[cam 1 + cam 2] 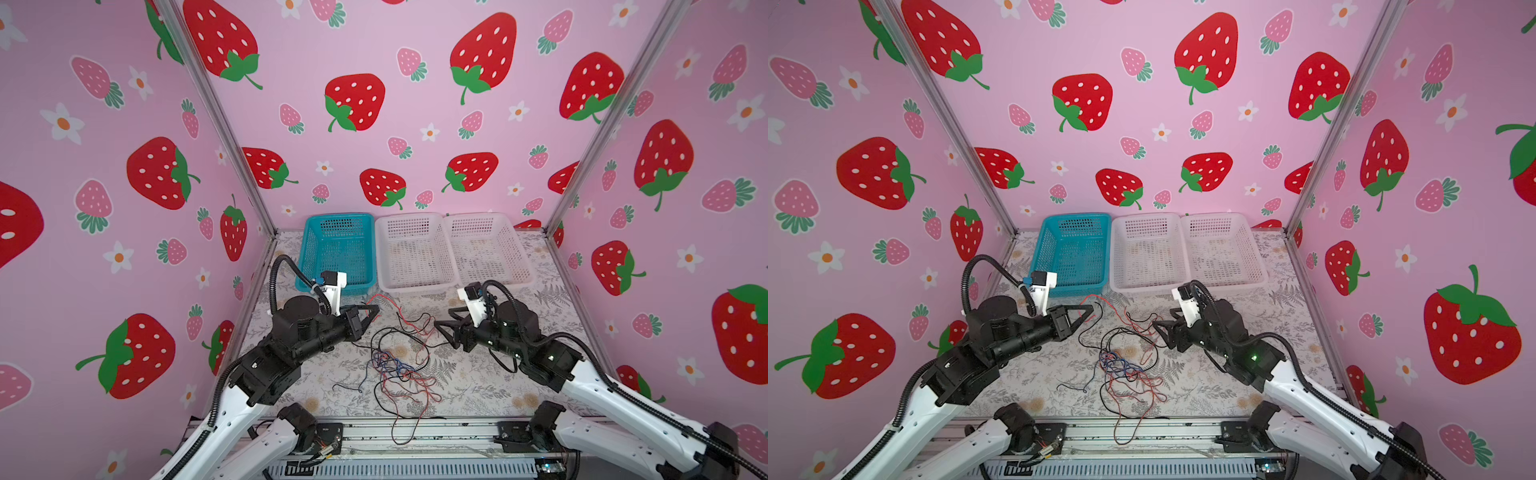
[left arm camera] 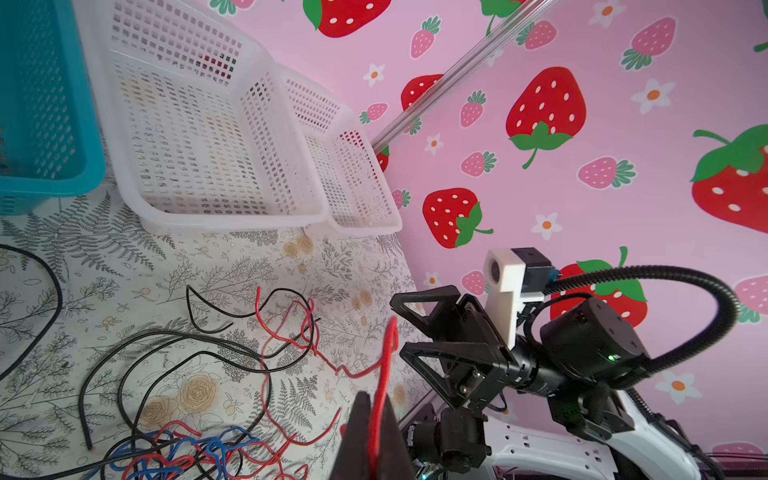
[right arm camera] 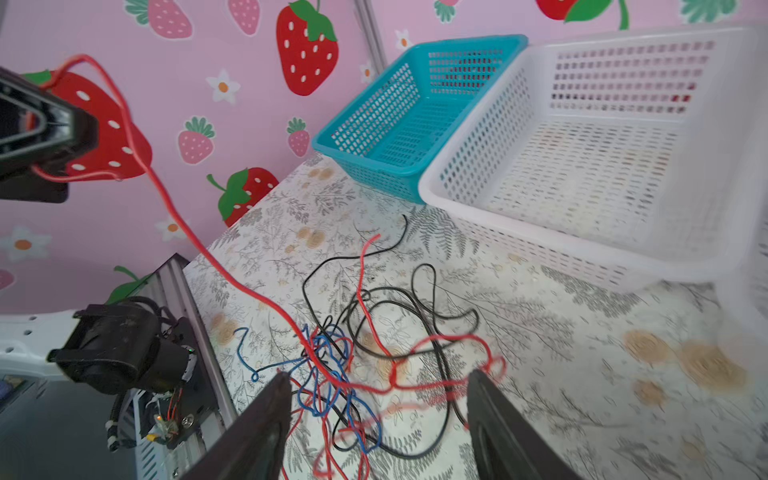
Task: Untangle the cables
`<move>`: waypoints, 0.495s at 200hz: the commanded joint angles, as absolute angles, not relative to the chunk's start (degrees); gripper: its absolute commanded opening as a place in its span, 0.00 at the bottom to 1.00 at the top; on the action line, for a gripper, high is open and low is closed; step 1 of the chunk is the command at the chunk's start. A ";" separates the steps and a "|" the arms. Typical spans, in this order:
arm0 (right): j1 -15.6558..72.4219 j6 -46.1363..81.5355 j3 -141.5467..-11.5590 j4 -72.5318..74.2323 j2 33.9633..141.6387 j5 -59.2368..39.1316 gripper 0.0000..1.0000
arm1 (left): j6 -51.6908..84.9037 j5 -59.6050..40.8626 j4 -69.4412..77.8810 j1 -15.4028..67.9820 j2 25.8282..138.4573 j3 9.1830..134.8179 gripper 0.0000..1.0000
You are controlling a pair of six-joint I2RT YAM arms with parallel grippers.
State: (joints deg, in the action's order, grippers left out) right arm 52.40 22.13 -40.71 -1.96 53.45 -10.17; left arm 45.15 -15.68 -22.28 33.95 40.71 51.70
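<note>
A: Your left gripper [image 2: 374,419] is pressed fully closed on a red cable [image 2: 385,365]. In the right wrist view that strand slopes down from it into the cables [image 3: 332,361].

B: Your right gripper [image 3: 378,374] has its jaws wide apart and grips nothing. The tangle lies on the worktop [image 1: 478,374] just beyond its fingertips [image 3: 266,415].

A: In both top views your grippers face each other above the middle of the worktop. The left one is just in front of the blue basket [image 1: 338,216].

B: The knot of red, black and blue strands sits between you and the grippers, nearer the front edge. Loose black and red loops spread from it toward the back edge. A red loop hangs over the front edge onto the metal rail [image 1: 415,432].

A: For room, you have bare surface to the right of the tangle, out to the right edge and the front-right corner. Your left arm covers much of the left side.

B: The back edge is taken up. The blue basket is nearest the back-left corner, with two white baskets [image 1: 409,217] beside it.

A: The worktop wears a pale cloth printed with grey ferns and tan flowers. Pink strawberry walls [image 1: 415,124] close the left, back and right sides.
</note>
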 commanded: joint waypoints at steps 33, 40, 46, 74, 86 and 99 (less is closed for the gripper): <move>58.16 17.15 -45.35 5.79 64.77 -10.98 0.69 | 47.10 -17.92 -18.96 33.77 40.25 53.86 0.00; 58.65 17.13 -45.43 6.47 65.78 -11.37 0.68 | 47.28 -17.93 -18.65 33.73 40.18 53.49 0.00; 59.12 16.99 -45.44 6.82 66.55 -11.59 0.64 | 47.46 -17.92 -18.47 33.72 40.10 53.29 0.00; 60.59 17.21 -45.53 7.18 68.63 -9.57 0.30 | 47.55 -17.70 -17.96 33.67 40.20 52.43 0.00; 60.73 17.78 -45.71 6.29 68.38 -7.78 0.13 | 47.26 -17.69 -18.13 33.67 40.47 52.27 0.00; 60.73 17.92 -45.15 6.06 67.10 -7.41 0.00 | 46.54 -17.24 -18.95 33.75 40.85 52.16 0.00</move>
